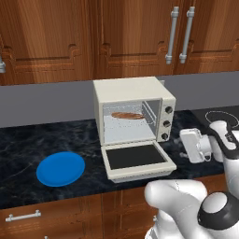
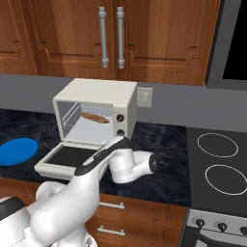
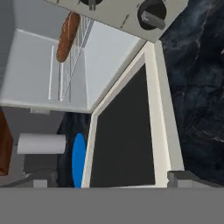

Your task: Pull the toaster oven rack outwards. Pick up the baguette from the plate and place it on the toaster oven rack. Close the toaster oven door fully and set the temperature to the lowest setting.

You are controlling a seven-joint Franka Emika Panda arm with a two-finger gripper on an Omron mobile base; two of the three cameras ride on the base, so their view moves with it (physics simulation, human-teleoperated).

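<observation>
The cream toaster oven [image 1: 126,91] stands on the dark counter with its door [image 1: 136,157] lying open and flat, glass pane up. The brown baguette [image 1: 127,115] lies on the wire rack [image 1: 128,123] inside the cavity. Left of the oven the blue plate [image 1: 60,168] is bare. My gripper [image 1: 183,142] hovers just right of the door's right edge, level with the lowest knob [image 1: 164,137], and is open with nothing in it. In the hand view the gripper [image 3: 114,178] spans the door pane [image 3: 124,140], with the baguette [image 3: 68,37], rack [image 3: 74,61], a knob [image 3: 151,15] and plate [image 3: 78,159] beyond.
Wooden wall cabinets [image 1: 116,37] hang above the counter and drawers run below its front edge. A stove top [image 2: 217,164] lies to the right of the oven. A wall outlet [image 2: 144,96] sits behind it. A white roll [image 3: 41,143] stands past the plate.
</observation>
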